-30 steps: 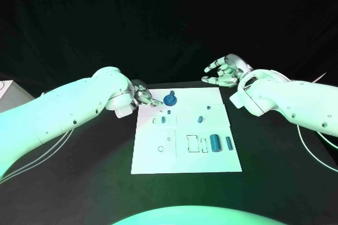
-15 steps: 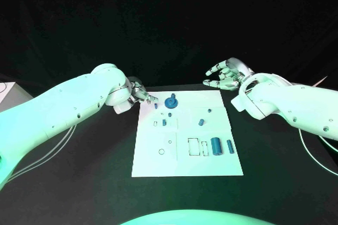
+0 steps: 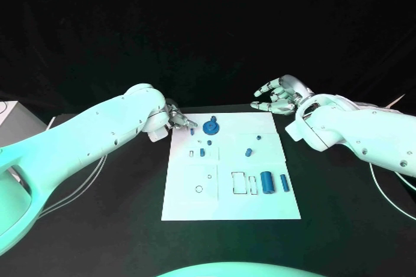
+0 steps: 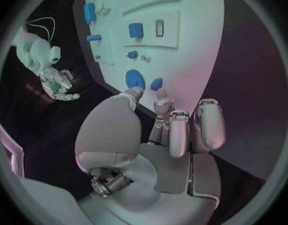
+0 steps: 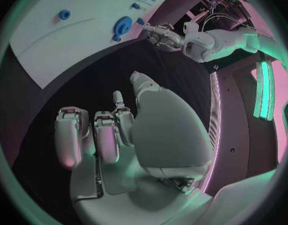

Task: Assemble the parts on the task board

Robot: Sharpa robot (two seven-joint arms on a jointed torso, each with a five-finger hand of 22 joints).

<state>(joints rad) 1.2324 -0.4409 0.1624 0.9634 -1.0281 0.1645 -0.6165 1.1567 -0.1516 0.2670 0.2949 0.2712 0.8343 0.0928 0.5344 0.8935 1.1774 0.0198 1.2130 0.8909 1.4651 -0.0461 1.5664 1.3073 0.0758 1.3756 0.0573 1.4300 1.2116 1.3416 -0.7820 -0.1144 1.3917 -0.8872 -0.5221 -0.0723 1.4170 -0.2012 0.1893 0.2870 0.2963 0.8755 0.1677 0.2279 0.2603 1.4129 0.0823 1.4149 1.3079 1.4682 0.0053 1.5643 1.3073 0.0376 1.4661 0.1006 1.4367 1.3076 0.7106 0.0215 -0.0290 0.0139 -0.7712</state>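
Between the earlier head pictures and this one, the left hand (image 3: 178, 121) had stayed at the far left corner of the white rectangular task board (image 3: 227, 202), while the right hand (image 3: 279, 97) had drifted only slightly, remaining beyond the board's far right corner (the whole picture had also shifted a little with the camera).

Going left to right: the left hand hovered at the board's edge with nothing visibly in it. In the left wrist view its fingertips (image 4: 134, 91) pointed toward the round blue disc part (image 4: 134, 78) and a small blue block part (image 4: 156, 84), close to them, though I could not tell whether they touched. That hand's fingers were loosely curled and apart.

On the board, the round blue disc part (image 3: 212, 127) sat near the far edge. Nearer the middle lay small blue pegs (image 3: 202, 151) and a slanted small blue piece (image 3: 248, 151). Toward the right stood a large blue cylinder (image 3: 267, 181) with a slimmer blue cylinder (image 3: 282, 182) just beside it.

The right hand was raised over the black table (image 3: 104, 229), well apart from the board, fingers spread and grasping nothing; the right wrist view showed its palm (image 5: 163, 130) bare.
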